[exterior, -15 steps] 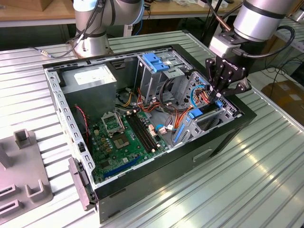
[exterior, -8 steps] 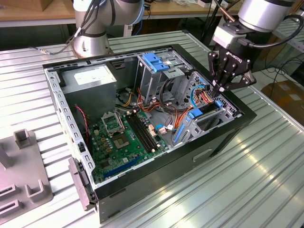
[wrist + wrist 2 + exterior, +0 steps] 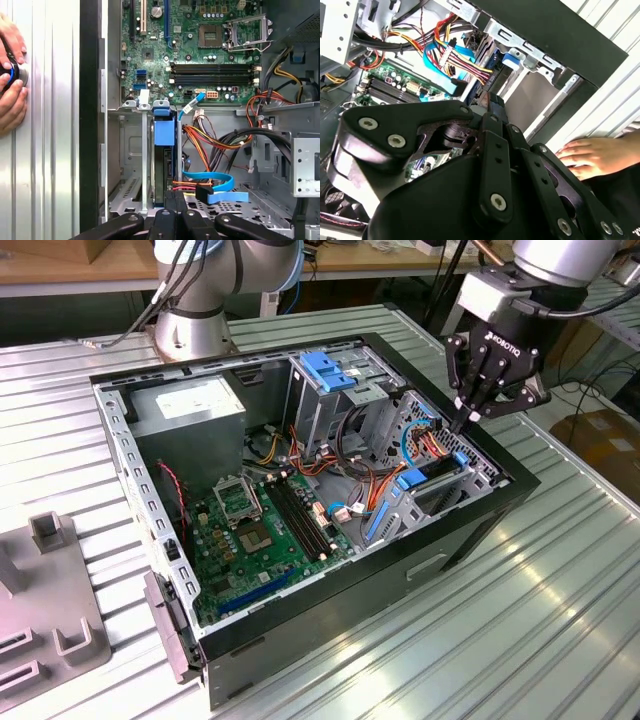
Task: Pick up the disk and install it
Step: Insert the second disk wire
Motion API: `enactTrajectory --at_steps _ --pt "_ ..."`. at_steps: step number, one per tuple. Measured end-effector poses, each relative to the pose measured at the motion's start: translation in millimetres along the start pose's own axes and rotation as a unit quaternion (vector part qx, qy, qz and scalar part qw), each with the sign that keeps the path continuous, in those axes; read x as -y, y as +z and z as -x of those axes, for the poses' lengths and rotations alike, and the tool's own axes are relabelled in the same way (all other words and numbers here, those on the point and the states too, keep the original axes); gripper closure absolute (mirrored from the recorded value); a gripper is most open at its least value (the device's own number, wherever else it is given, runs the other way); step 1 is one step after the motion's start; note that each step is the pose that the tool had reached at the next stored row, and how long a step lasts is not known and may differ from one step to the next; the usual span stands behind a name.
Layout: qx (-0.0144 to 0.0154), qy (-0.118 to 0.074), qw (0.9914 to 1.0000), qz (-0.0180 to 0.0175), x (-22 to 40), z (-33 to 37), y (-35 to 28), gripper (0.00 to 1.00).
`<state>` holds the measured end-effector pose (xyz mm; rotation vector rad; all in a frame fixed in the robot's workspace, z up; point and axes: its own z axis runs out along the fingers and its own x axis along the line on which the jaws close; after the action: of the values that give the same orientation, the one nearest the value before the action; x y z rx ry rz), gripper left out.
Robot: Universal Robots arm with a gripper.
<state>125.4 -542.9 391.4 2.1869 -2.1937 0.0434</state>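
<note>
The disk (image 3: 164, 134) stands on edge in a slot of the drive bay at the near end of the open computer case (image 3: 300, 640). Its blue carrier tab faces the motherboard, and its dark edge runs back toward my fingers. In the exterior view the blue rails of the disk (image 3: 414, 478) show in the bay on the case's right side. My gripper (image 3: 466, 422) points down over that bay with its fingers shut together. The tips are above the case's rim by the perforated end wall, clear of the disk and the cables. In both wrist views the gripper (image 3: 174, 196) (image 3: 492, 101) has nothing between its fingers.
Coloured power cables and a blue data cable (image 3: 212, 176) crowd the bay beside the disk. A blue bracket (image 3: 325, 370) tops the grey drive cage. The motherboard (image 3: 265, 525) and power supply (image 3: 190, 410) fill the rest. A person's hand (image 3: 11, 95) rests on the ribbed table beside the case.
</note>
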Motion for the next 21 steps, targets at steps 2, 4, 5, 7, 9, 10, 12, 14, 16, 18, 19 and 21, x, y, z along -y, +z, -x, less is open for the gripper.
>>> enactTrajectory --at_steps 2,4,5,7,9,10,12,14,16,18,19,21 --pt "0.0002 0.0 1.0 0.0 -0.7 -0.1 -0.7 0.89" --pt "-0.0012 0.0 1.0 0.0 -2.8 0.0 -1.0 0.89" --pt "-0.0029 0.0 1.0 0.0 -3.8 0.3 -0.9 0.89" --pt "-0.005 0.0 0.99999 0.0 -4.2 3.1 -1.1 0.89" --pt "-0.0105 0.0 0.99994 0.0 -4.4 7.1 -1.2 0.89" --pt "-0.0146 0.0 0.99989 0.0001 -4.6 8.3 -1.3 0.89" --pt "-0.0189 0.0 0.99982 0.0006 -5.4 10.8 -1.5 0.89" --pt "-0.0226 0.0 0.99974 0.003 -6.0 14.7 -1.6 0.89" --pt "-0.0236 0.0 0.9997 0.0065 -6.1 20.0 -1.9 0.89" --pt "-0.0244 -0.001 0.99965 0.01 -6.1 28.1 -2.3 0.89" --pt "-0.0276 -0.001 0.99953 0.0131 -6.1 34.1 -2.6 0.89" --pt "-0.0534 -0.001 0.99834 0.0216 -6.0 42.8 -2.8 0.89"
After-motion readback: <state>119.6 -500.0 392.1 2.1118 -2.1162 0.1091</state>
